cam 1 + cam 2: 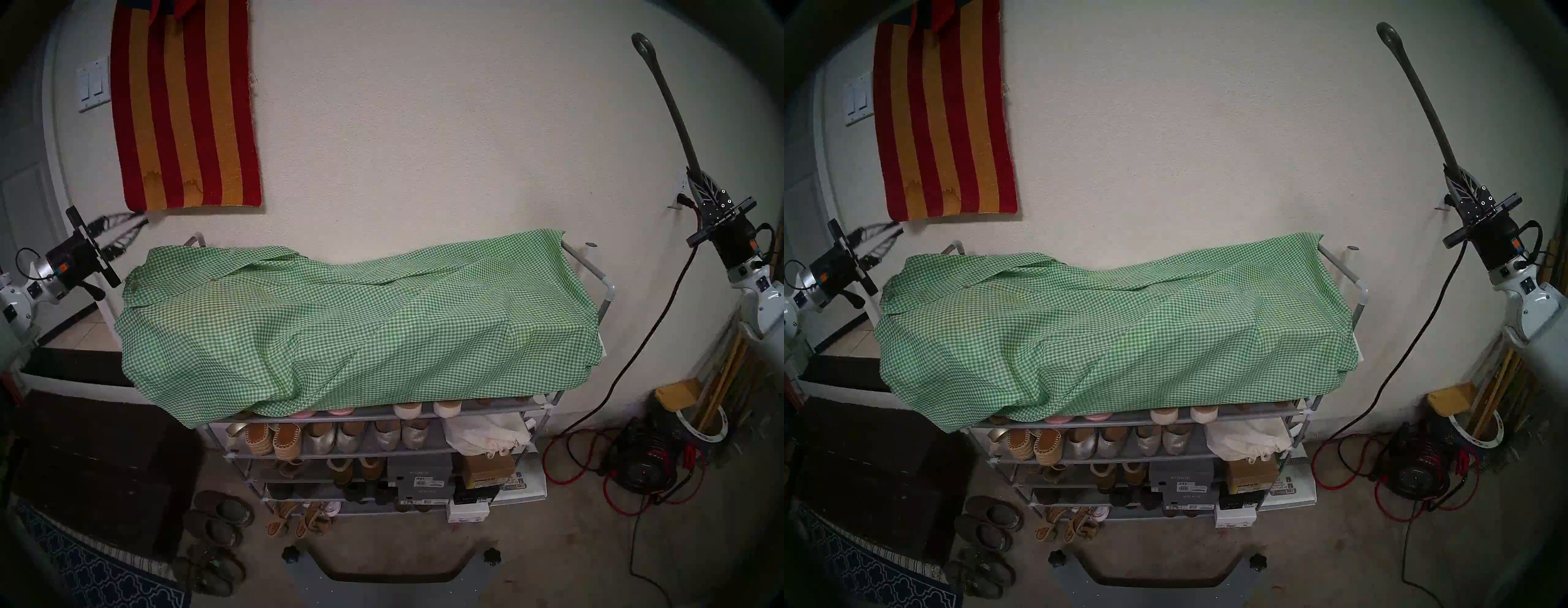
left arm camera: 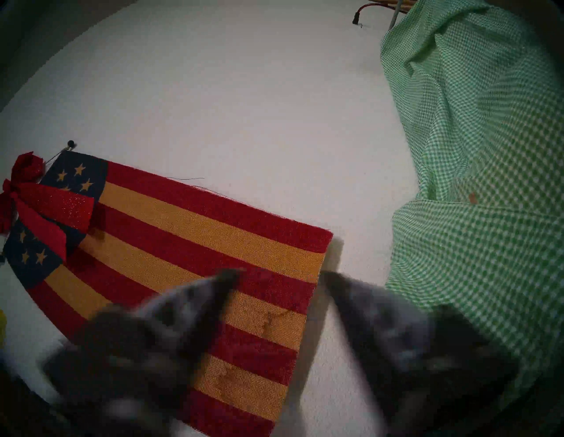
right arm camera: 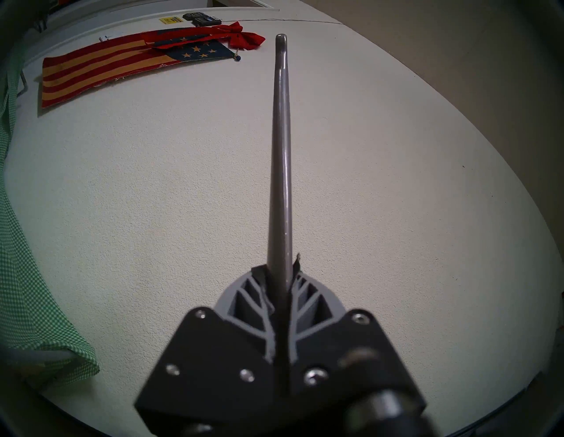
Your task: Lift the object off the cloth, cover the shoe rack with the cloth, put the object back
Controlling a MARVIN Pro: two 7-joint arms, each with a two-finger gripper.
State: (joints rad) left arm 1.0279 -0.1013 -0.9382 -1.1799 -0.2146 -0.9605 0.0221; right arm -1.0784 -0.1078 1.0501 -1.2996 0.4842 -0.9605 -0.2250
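One stiff, slim shoehorn [image 1: 670, 106] sits upper right, clenched low in our right gripper [image 1: 695, 178]; likely light and slippery. Left gripper [image 2: 279, 274], far left, parted, empty, beside cloth [image 1: 339, 322].

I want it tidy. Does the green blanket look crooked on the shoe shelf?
Yes. The cloth sits rumpled on the shoe rack, hanging lower at its front left corner, with lower shelves uncovered.

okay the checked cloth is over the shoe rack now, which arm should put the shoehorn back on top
Right. The right gripper is already shut on the shoehorn, held up beside the rack's right end. The left gripper holds nothing, off the green checked cloth.
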